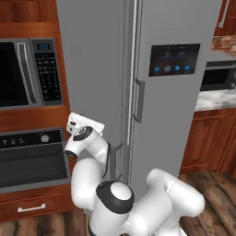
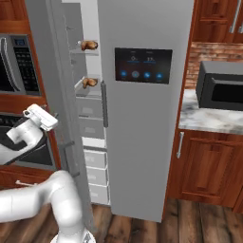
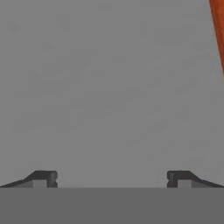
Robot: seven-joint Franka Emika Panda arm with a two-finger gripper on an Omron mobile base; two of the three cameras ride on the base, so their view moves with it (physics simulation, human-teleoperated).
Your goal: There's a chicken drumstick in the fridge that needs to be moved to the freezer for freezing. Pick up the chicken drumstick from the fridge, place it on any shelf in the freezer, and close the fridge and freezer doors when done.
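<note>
Tall grey side-by-side unit: fills the middle of both base views, set between wooden cabinets.

Fridge door (image 2: 142, 118): carries the dark display panel (image 2: 143, 65). It looks flush and closed.

Freezer door (image 2: 45, 57): plain, no panel, standing ajar. From the right base view the gap shows the inside of the freezer.

Robot arm: white, bent low in front of the unit and reaching up towards the plain door's outer face.

Microwave (image 1: 27, 73): built into the wood left of the unit, with an oven below it.

Drawers (image 2: 90, 114): grey, stacked in the lower freezer section.

Shelf (image 2: 84, 51): thin glass, high in the freezer.

Hand (image 3: 112, 177): fingers spread wide and holding nothing. It faces a flat grey panel, which I take to be the plain door, with a strip of wood at one edge. I cannot tell whether it touches.

Chicken drumstick (image 2: 88, 45): a golden-brown lump on that upper shelf, as far as I can tell. A similar brown lump (image 2: 88, 82) sits on the shelf below, too small to tell the two apart with certainty.

Step in hand, as I judge it: shutting the freezer door, with the meat already placed. To do it well, press flat on the door's face well away from the hinge, follow its arc steadily, keep the fingers clear of the bar handle, and push until the door lies level with its neighbour.
</note>
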